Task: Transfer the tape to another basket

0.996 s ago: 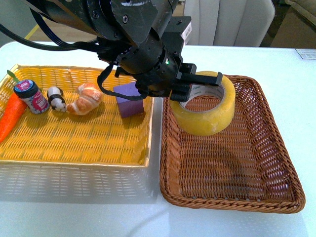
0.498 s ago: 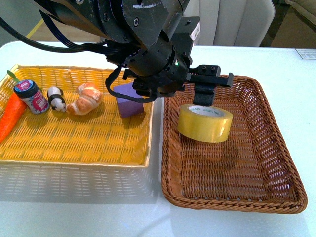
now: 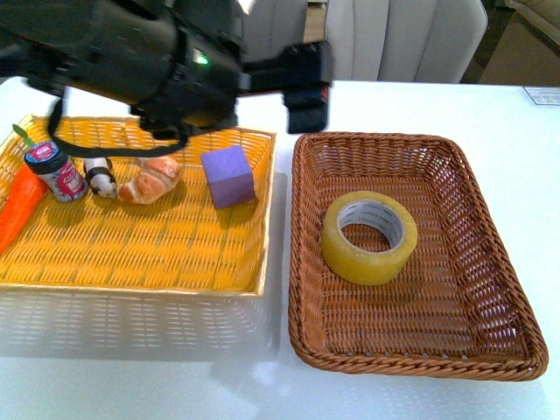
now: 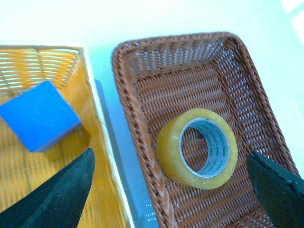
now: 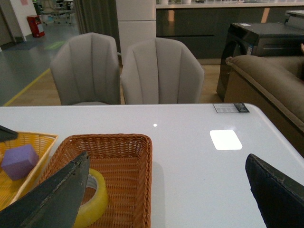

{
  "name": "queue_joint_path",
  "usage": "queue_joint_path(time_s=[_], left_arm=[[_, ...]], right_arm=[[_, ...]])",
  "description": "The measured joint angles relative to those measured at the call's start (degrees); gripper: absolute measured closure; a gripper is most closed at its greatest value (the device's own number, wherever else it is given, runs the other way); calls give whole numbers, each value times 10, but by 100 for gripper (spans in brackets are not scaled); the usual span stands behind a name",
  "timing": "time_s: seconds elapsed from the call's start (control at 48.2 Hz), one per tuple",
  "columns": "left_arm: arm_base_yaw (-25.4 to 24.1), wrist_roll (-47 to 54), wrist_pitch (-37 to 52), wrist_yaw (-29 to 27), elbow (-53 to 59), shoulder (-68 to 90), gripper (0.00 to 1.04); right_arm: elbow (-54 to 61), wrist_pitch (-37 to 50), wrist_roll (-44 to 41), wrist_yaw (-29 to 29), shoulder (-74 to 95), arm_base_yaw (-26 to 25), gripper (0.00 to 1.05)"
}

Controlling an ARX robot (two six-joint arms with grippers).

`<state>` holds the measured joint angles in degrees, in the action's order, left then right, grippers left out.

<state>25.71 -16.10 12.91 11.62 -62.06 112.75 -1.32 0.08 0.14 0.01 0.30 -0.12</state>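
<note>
The yellow tape roll lies flat in the dark brown wicker basket, near its middle, with nothing holding it. My left gripper is open and empty, raised above the basket's far left corner. In the left wrist view the tape lies well below and between the spread fingers of the left gripper, inside the basket. My right gripper is open and empty, high over the white table; its view shows the tape and the basket.
The bright yellow woven tray stands left of the basket. It holds a purple cube, a croissant, a small black-and-white toy, a small jar and a carrot. Grey chairs stand behind the table.
The left gripper let go of the tape, which dropped flat into the brown basket. The left arm then rose and drew back to the left, away from the basket.
</note>
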Motion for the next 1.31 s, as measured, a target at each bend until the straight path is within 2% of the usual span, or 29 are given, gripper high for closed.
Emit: queue_joint_path(time_s=[0.083, 0.104, 0.125, 0.145, 0.187, 0.228, 0.27, 0.353, 0.477, 0.602, 0.934, 1.204, 1.245, 1.308], left_arm=[[-17, -8, 11, -2, 23, -26, 9], [-18, -4, 25, -21, 29, -28, 10], [-16, 9, 75, -52, 44, -25, 13], [-12, 37, 171, -141, 74, -22, 18], [-13, 76, 317, -240, 135, -21, 27], [-22, 109, 434, -305, 200, -29, 36], [-33, 122, 502, -318, 243, -47, 43], [-54, 137, 570, -310, 297, -94, 56], [-83, 147, 586, -285, 359, -160, 74], [-122, 150, 544, -248, 442, -265, 104], [-180, 155, 482, -193, 544, -431, 103], [-210, 155, 392, -159, 587, -564, 103], [-228, 155, 378, -130, 591, -583, 103], [-247, 155, 356, -121, 596, -610, 103]], right_arm=[[0, 0, 0, 0, 0, 0, 9], [0, 0, 0, 0, 0, 0, 9], [0, 0, 0, 0, 0, 0, 9], [0, 0, 0, -1, 0, 0, 9], [0, 0, 0, -2, 0, 0, 9], [0, 0, 0, -2, 0, 0, 9], [0, 0, 0, 0, 0, 0, 9], [0, 0, 0, 0, 0, 0, 9], [0, 0, 0, 0, 0, 0, 9], [0, 0, 0, 0, 0, 0, 9], [0, 0, 0, 0, 0, 0, 9], [0, 0, 0, 0, 0, 0, 9], [0, 0, 0, 0, 0, 0, 9], [0, 0, 0, 0, 0, 0, 9]])
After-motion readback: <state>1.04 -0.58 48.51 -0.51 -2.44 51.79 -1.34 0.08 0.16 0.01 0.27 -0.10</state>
